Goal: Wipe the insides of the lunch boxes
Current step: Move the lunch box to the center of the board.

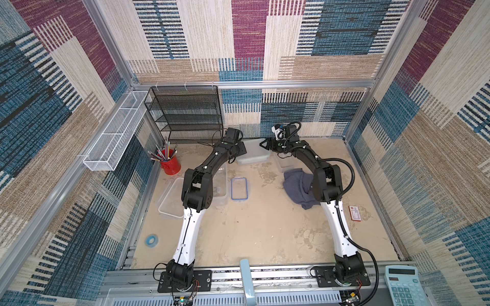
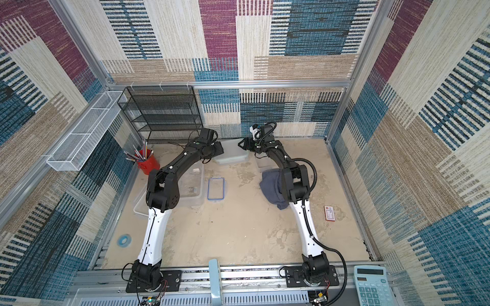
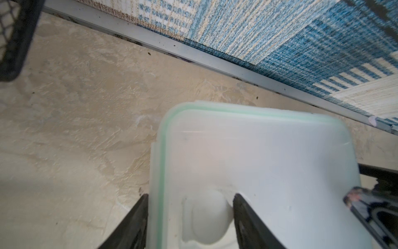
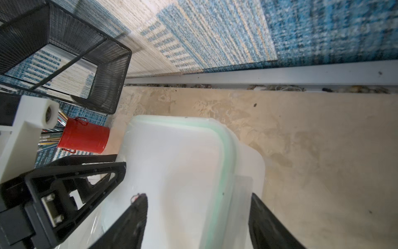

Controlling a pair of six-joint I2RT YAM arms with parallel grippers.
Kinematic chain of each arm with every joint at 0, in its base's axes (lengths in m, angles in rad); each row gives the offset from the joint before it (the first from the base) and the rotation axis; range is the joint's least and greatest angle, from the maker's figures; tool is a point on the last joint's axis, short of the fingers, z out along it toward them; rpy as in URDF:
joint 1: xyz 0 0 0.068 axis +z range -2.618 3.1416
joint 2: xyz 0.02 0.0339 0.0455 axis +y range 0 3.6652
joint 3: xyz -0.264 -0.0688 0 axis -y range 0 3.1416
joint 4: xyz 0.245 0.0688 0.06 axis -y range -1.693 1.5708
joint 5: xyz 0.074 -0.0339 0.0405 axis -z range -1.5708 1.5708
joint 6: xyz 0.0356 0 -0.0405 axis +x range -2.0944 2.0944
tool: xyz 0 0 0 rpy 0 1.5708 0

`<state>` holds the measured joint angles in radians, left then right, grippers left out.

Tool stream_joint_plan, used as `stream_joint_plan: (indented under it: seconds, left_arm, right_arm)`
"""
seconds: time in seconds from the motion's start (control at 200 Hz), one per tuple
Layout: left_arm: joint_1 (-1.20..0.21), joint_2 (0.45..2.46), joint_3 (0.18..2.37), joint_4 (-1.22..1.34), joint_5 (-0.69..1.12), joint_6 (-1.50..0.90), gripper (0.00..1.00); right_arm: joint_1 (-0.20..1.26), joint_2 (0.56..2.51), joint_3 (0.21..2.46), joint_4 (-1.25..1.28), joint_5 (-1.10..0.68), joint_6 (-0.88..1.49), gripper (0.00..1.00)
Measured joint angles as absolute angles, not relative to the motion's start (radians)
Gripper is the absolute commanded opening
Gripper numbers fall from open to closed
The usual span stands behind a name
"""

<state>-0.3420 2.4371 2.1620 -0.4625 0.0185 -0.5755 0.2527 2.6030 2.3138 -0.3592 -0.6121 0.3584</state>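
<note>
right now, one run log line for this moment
left tool: astride edge of green-rimmed lid | right tool: astride its opposite end | grip: unclear | lid: on its lunch box | cloth: not held

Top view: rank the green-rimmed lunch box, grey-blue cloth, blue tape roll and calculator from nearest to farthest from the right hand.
1. green-rimmed lunch box, at the right hand, far end of the table.
2. grey-blue cloth, right side, mid-depth.
3. blue tape roll, near left corner.
4. calculator, near right, off the table.
</note>
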Motion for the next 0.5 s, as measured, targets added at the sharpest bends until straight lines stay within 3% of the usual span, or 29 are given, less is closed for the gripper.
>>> stream_joint_plan:
  seconds: [0.501]
  left_arm:
    - [-0.346, 2.328, 1.995, -0.469, 0.001, -0.527, 0.60]
  right_arm:
    - [0.329, 2.394, 1.975, -0.351, -0.511, 0.348, 0.73]
